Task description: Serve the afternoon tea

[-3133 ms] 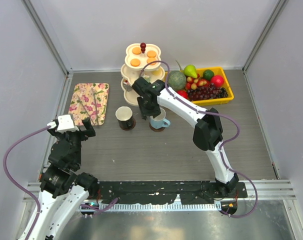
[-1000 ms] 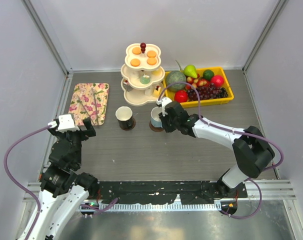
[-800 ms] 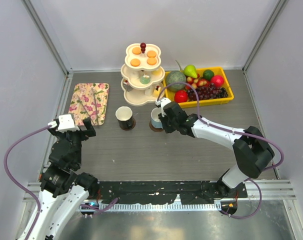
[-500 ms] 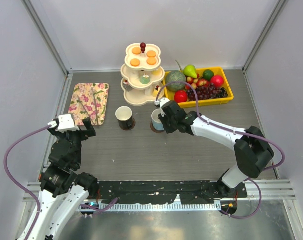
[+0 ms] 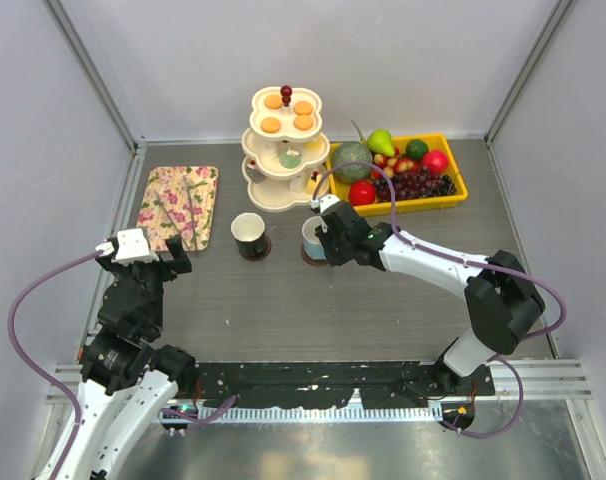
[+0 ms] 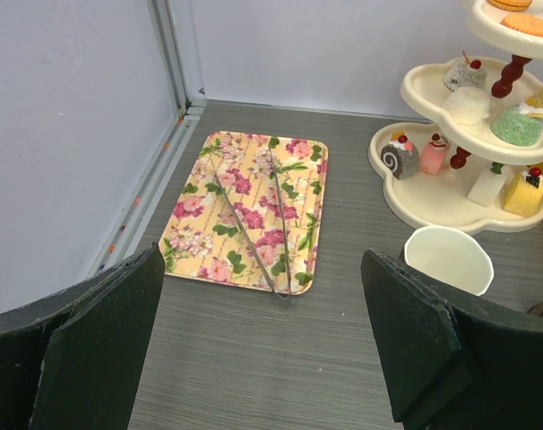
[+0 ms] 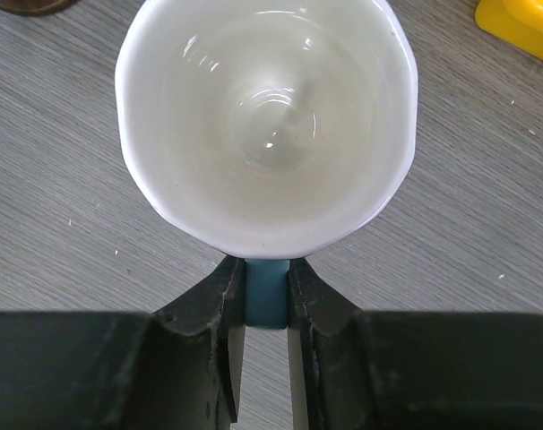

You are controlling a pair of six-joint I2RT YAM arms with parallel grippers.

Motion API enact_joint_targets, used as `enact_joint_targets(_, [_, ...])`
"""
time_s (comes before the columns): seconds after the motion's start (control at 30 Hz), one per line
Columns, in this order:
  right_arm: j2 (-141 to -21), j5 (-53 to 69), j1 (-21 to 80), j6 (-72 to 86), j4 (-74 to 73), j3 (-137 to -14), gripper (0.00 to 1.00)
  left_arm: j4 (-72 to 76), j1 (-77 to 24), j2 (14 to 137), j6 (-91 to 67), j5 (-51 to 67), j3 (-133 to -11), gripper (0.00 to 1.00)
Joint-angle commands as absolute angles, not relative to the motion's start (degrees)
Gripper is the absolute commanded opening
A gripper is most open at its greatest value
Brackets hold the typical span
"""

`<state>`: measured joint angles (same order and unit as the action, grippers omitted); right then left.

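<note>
White-and-blue mug (image 5: 313, 238) upright at 6 o'clock of tiered stand (image 5: 266, 197), right gripper (image 7: 266, 291) pinched narrow on its blue handle from 3 o'clock side, black mug (image 5: 249, 235) at its 9 o'clock, left gripper (image 6: 262, 358) spread wide, empty.

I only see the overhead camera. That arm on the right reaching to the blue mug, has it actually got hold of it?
Observer: Yes. The right wrist camera shows the right arm's jaws pinched on the white-and-blue mug's blue handle.
Visitor: Anything in it?
Observer: No, its white inside is empty.
Visitor: What hides under the stand's upper plates?
Observer: The left wrist camera shows a chocolate swirl roll and a pink sweet on the tiered stand's bottom plate.
</note>
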<state>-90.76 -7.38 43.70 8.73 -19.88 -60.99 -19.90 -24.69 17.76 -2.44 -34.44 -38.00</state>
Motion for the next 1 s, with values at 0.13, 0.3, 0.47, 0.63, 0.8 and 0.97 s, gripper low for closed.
enact_joint_targets(0.13, [-89.1,-7.9,44.3,11.9,-17.6,-62.5,0.40,-16.9,-24.9,17.7,-1.8,-34.3,-38.0,0.99])
enact_joint_targets(0.3, [-85.6,-9.7,44.4,12.0,-19.7,-64.7,0.76,-16.8,-24.8,17.8,-1.8,-34.5,-37.8,0.99])
enact_joint_targets(0.47, [-78.8,-17.6,43.1,12.3,-21.1,-65.0,0.94,-16.8,-24.9,17.7,-1.9,-35.2,-37.7,0.99])
enact_joint_targets(0.63, [-68.7,-22.7,36.5,12.9,-20.7,-59.6,0.96,-15.8,-24.9,17.1,-1.6,-37.4,-37.2,0.99])
enact_joint_targets(0.8, [-54.7,-24.6,24.4,12.7,-20.7,-54.0,0.95,-14.1,-24.9,16.4,-0.4,-40.9,-36.2,0.99])
enact_joint_targets(0.97, [-41.3,-37.7,22.2,6.1,-20.5,-49.1,0.96,-11.5,-24.7,14.9,1.9,-44.6,-34.8,0.99])
